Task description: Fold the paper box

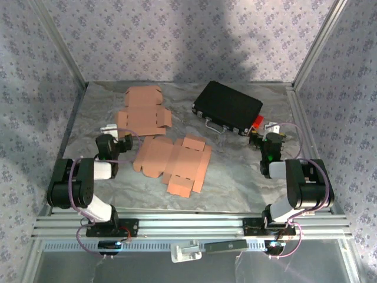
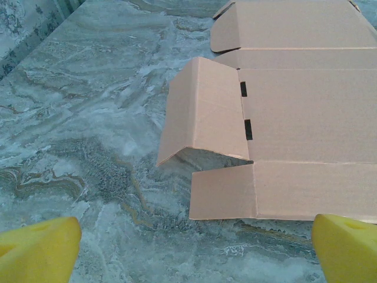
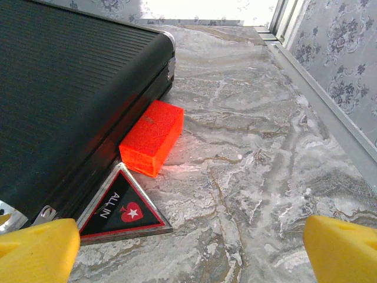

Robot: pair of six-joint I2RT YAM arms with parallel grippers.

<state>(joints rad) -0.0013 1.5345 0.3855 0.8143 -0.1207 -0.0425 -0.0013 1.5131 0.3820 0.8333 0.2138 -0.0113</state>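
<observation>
Two flat brown paper box blanks lie on the marble table: one at the far left [image 1: 144,109], one nearer the middle [image 1: 174,162]. My left gripper [image 1: 110,128] sits low at the left, just beside the far blank's left edge. The left wrist view has that blank [image 2: 306,112] ahead and to the right, one side flap [image 2: 203,115] bent upward. The left gripper [image 2: 194,259] is open, its yellow fingertips [image 2: 38,250] wide apart over bare table. My right gripper [image 1: 271,130] rests at the right and is open [image 3: 188,253], holding nothing.
A black ribbed case [image 1: 228,108] lies at the back right, close to the right gripper. An orange block [image 3: 152,137] and a triangular "ALL IN" plaque [image 3: 122,206] lie against its side. Patterned walls and a metal rail [image 3: 330,112] bound the table.
</observation>
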